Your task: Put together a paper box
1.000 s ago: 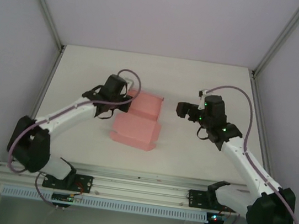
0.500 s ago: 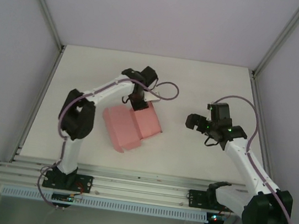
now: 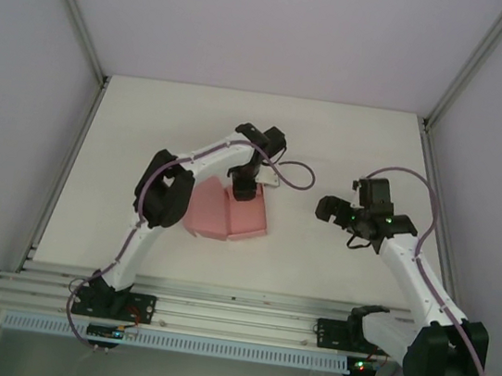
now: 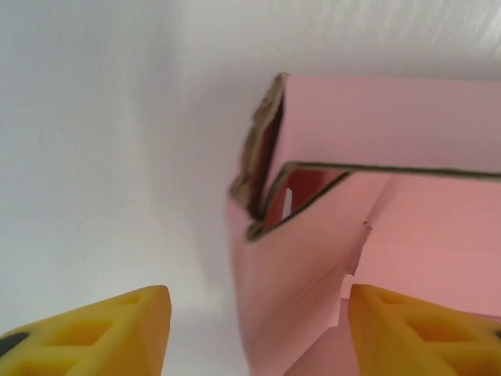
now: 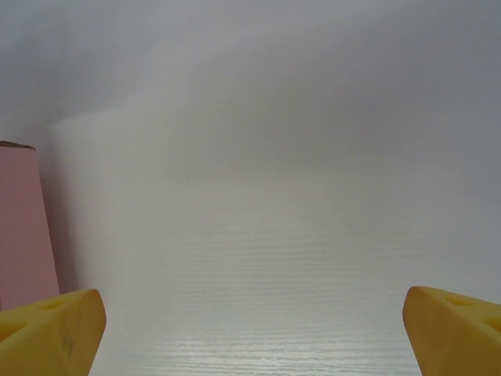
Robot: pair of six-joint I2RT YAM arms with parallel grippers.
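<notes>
The pink paper box [image 3: 221, 212] lies partly folded in the middle of the table, a flat panel on its left and a raised part on its right. My left gripper [image 3: 241, 188] reaches from the far side and points down at the box's far edge. In the left wrist view the box [image 4: 376, 133] shows an open end with a loose flap, and my left gripper [image 4: 258, 305] stands open astride a pink panel. My right gripper [image 3: 326, 208] hangs open to the right of the box, apart from it. The box edge [image 5: 19, 227] sits left of my right gripper [image 5: 252, 309].
White tabletop [image 3: 350, 146] is ringed by pale walls with metal corner posts [image 3: 74, 18]. An aluminium rail [image 3: 232, 321] carrying both arm bases runs along the near edge. The left arm's cable [image 3: 295, 171] loops out between the two grippers.
The left arm has swung from the left side round to the far side of the box. The box has turned and folded more compactly. The right gripper drew back slightly to the right.
</notes>
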